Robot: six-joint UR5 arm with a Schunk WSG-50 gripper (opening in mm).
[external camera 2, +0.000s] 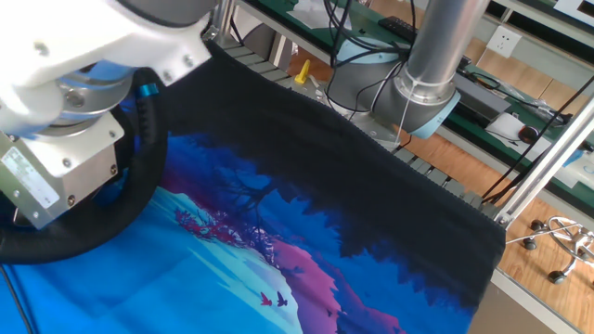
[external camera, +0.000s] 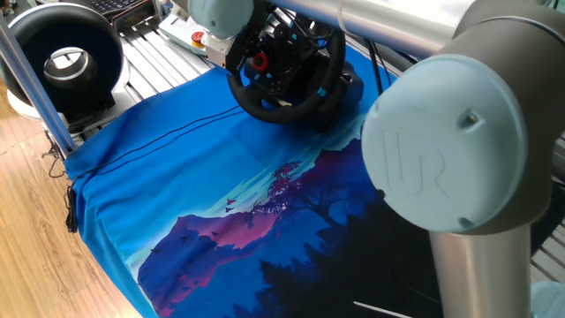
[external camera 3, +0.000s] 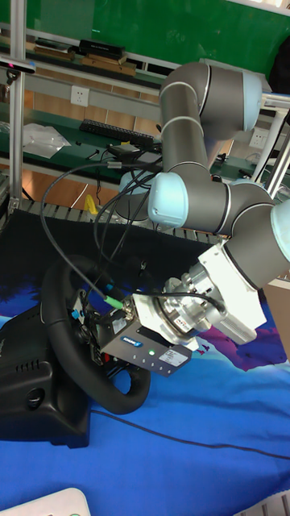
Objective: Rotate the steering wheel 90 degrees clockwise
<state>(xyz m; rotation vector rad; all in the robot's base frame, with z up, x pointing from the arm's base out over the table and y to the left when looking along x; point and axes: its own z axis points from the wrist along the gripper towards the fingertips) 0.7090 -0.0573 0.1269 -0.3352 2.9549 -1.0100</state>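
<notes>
In the tall fixed view the steering wheel (external camera 3: 95, 339) stands nearest, on its black base (external camera 3: 36, 407) at the left of the counter, its face tilted toward the arm. The tool (external camera 3: 103, 339) is pushed in against the hub from the right, its boxy body with a green light lying roughly along the wheel's axis and covering the centre. Its tips are buried among the spokes and cables, so I cannot tell whether it is clenched on a spoke, clamped on the hub or simply pressed there. That contact is what the next move turns on: judging from the pose, a turn about the tool's own long axis would carry the rim round clockwise, provided the tool axis and the wheel axis stay lined up. If they drift apart, the tips would likely slip or drag the base.

One fixed view shows the wheel from the front, at the far edge of the cloth, with the red knob (external camera: 258, 60) on the hub and a blue stripe (external camera: 319, 91) low on the right of the rim. The blue mountain-print cloth (external camera: 212, 194) covers the counter, lying flat with a few creases, and its near part turns dark.

Farther off, a larger black ring-shaped device (external camera: 64, 55) sits on the slatted metal top beyond the cloth, well apart from the wheel. Behind the arm's column (external camera 2: 433, 51) there are cables, a green shelf and a wooden floor.
</notes>
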